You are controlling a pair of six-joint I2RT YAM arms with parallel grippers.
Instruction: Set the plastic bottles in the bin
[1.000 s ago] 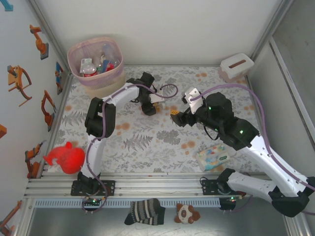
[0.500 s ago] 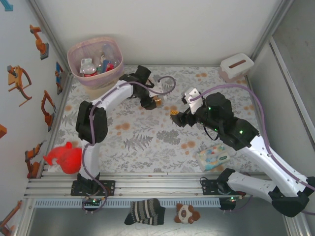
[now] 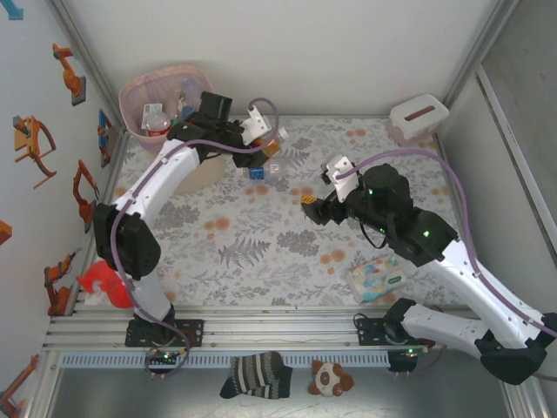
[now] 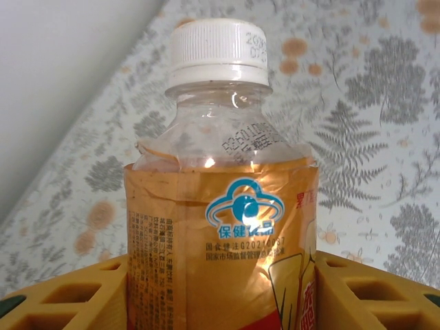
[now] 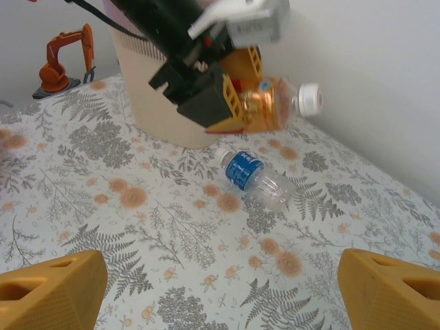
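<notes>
In the far left corner, the bin [image 3: 132, 94] is standing with its pink liner folded over the rim, and several bottles [image 3: 157, 120] are already lying inside it. Just right of the bin, at about rim height, the left gripper [image 4: 220, 295] is pinching an orange-labelled bottle [image 4: 220, 206] across its label. The yellow fingers are pressing on either side, and the white cap is pointing away from the bin. The bottle is hanging clear of the table, beside the bin and not yet over its mouth.

The step in hand looks like the carry to the bin. To do it well, the arm should be bringing the bottle fully past the liner's fold before letting go, since a release at the rim could tip it back onto the table. The wrist should also be kept high, so fingers and cable are not snagging the thin pink film.

A little further right of the bin, a blue-labelled bottle [image 5: 256, 177] is lying on its side on the table — likely the next pick. Well right of the bin, the right gripper [image 5: 220, 295] is hovering with its jaws spread wide and empty, facing that bottle.
</notes>
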